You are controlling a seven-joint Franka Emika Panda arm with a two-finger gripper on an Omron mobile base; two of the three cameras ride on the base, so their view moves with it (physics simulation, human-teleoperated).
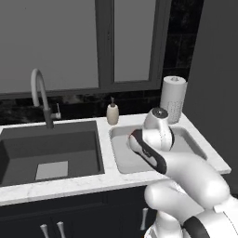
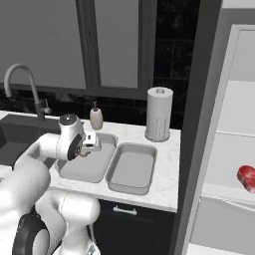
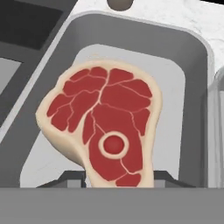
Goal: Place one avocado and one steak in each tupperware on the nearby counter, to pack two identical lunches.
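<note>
Counter (image 2: 164, 149), white marble, frame centre: two tupperware trays side by side. Left tupperware (image 3: 192, 39): steak (image 3: 103, 127) hangs over it, pinched at its lower edge by the closed gripper (image 3: 118, 177). Advice: lower flat onto the tray floor before letting go.

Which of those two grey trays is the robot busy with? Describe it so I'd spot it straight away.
Start at the dark sink on the white counter. Two alike grey trays sit to its right; it is the tray nearest the sink, below the soap bottle. Unlike its neighbour, it has the gripper holding a steak above it.
</note>
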